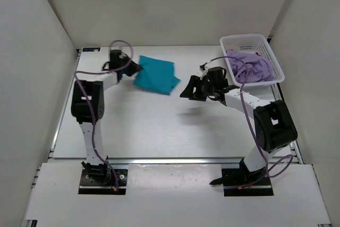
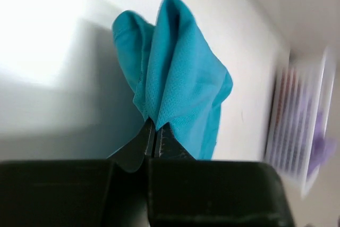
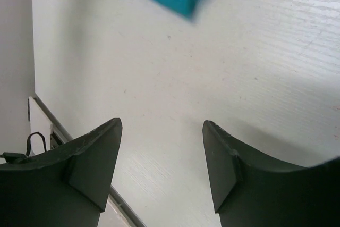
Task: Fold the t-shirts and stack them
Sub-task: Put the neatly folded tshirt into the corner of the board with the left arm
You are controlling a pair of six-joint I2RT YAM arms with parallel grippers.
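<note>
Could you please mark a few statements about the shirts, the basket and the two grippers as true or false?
1. The left gripper has its jaws shut on the teal shirt. True.
2. The right gripper holds the lavender shirt. False: its jaws are open and empty.
3. The lavender shirt lies in the basket. True.
4. The teal shirt is in the basket. False: it is out on the table.
</note>
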